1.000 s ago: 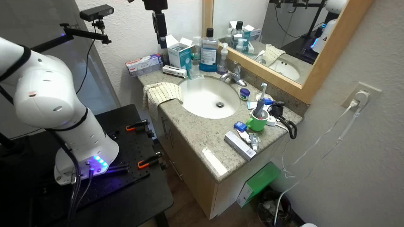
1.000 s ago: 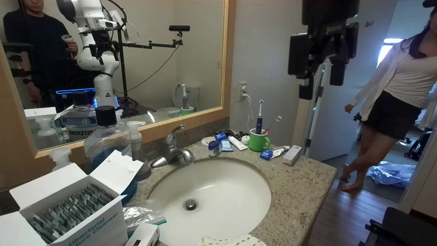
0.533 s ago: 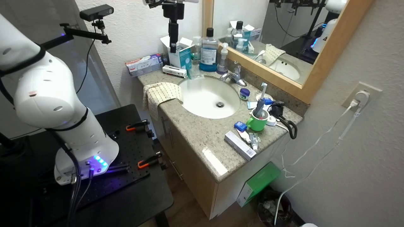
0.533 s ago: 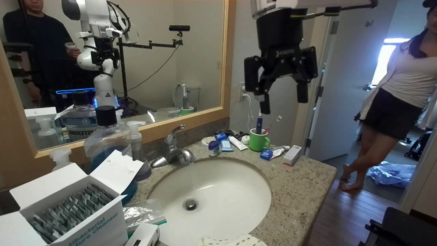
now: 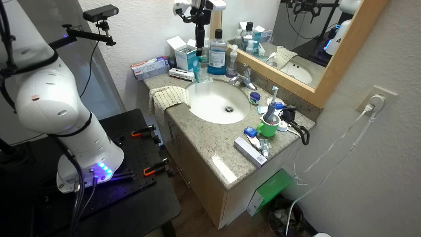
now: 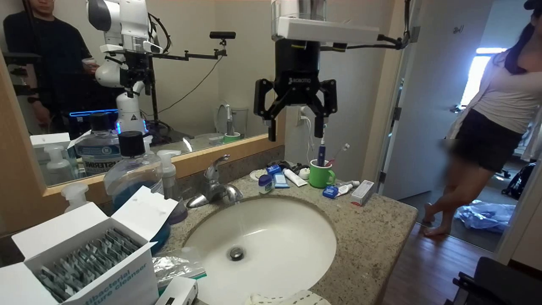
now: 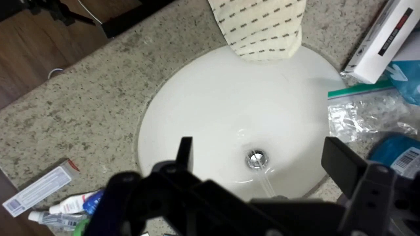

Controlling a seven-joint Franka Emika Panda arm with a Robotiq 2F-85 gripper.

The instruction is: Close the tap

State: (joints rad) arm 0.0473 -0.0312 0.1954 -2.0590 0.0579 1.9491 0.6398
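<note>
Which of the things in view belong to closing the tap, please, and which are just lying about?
For the job:
tap, with a thin stream of water running
gripper, open and apart from the tap

Just lying about:
green mug
open carton
black-capped bottle
patterned cloth
zip bag
</note>
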